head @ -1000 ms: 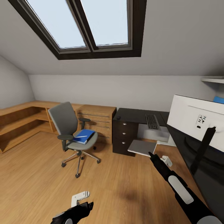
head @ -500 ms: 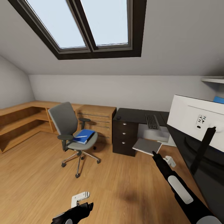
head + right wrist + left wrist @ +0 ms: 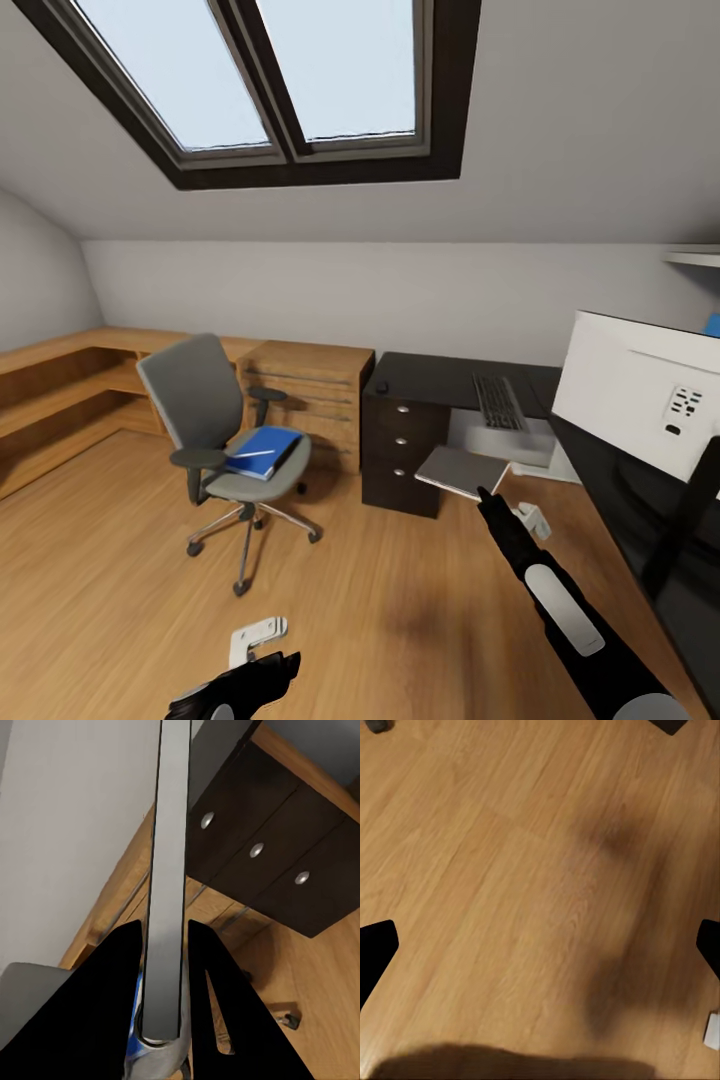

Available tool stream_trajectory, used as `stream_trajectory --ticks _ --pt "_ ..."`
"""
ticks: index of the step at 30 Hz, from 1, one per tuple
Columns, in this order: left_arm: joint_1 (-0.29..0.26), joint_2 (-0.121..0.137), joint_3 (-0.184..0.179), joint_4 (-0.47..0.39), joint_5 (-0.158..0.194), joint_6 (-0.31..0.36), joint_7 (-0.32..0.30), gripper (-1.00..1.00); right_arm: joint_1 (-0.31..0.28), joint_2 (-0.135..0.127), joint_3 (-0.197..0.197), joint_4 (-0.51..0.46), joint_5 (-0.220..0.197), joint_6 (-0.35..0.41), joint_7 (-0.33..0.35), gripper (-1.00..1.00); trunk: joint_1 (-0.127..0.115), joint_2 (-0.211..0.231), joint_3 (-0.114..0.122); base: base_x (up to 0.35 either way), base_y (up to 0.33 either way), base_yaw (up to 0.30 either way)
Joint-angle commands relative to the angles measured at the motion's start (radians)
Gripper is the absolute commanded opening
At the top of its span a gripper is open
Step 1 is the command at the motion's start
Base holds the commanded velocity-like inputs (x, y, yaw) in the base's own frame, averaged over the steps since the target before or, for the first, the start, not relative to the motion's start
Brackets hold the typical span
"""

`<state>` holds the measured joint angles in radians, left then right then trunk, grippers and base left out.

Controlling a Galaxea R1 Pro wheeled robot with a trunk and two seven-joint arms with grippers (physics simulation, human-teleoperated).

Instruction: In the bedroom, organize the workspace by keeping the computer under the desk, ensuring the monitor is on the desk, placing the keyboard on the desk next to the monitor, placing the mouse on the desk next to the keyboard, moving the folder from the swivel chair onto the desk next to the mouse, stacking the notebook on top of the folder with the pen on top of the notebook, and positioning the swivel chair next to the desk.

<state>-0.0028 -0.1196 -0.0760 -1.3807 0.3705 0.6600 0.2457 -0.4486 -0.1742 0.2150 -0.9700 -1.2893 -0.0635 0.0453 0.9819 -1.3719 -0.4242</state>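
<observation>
My right gripper [image 3: 487,497] is shut on the thin grey notebook [image 3: 462,470], held above the floor in front of the desk's dark drawer unit [image 3: 400,445]. In the right wrist view the notebook [image 3: 166,870] stands edge-on between the black fingers [image 3: 112,1005]. The grey swivel chair [image 3: 205,400] stands left of the desk, away from it, with the blue folder [image 3: 268,445] and the white pen [image 3: 252,454] on its seat. On the black desk [image 3: 440,372] lie the keyboard [image 3: 497,400] and a small dark mouse [image 3: 381,386]. The monitor [image 3: 640,395] shows its white back at right. My left gripper [image 3: 540,949] hangs open over bare floor.
A low light-wood cabinet [image 3: 310,385] and shelving [image 3: 60,385] line the back and left walls. A pale grey box [image 3: 490,432], maybe the computer, sits under the desk top. Wood floor [image 3: 380,600] stretches between me, the chair and the desk. A skylight is overhead.
The head view has shifted slightly, so the chair sits a little further left and the monitor a little further right in the picture. The right gripper still holds the notebook at about the same height. The left arm has not moved.
</observation>
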Motion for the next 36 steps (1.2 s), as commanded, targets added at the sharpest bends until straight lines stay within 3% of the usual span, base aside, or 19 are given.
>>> stream_trajectory --ticks 1,28,36 --pt "0.0 0.0 -0.001 -0.001 0.011 0.003 0.009 1.0 -0.001 -0.001 0.004 0.001 -0.011 -0.007 0.006 -1.0 0.001 -0.001 -0.001 0.328 0.0 0.0" --pt "0.0 -0.004 -0.004 -0.001 0.01 0.003 0.009 1.0 -0.001 0.004 0.005 -0.003 -0.019 -0.009 0.012 -1.0 0.001 -0.001 -0.001 0.33 0.0 0.0" --pt "0.0 -0.005 -0.012 0.001 0.011 0.003 0.009 1.0 -0.001 0.076 0.001 -0.002 -0.019 -0.01 0.013 -1.0 0.001 -0.001 -0.001 0.33 0.0 0.0"
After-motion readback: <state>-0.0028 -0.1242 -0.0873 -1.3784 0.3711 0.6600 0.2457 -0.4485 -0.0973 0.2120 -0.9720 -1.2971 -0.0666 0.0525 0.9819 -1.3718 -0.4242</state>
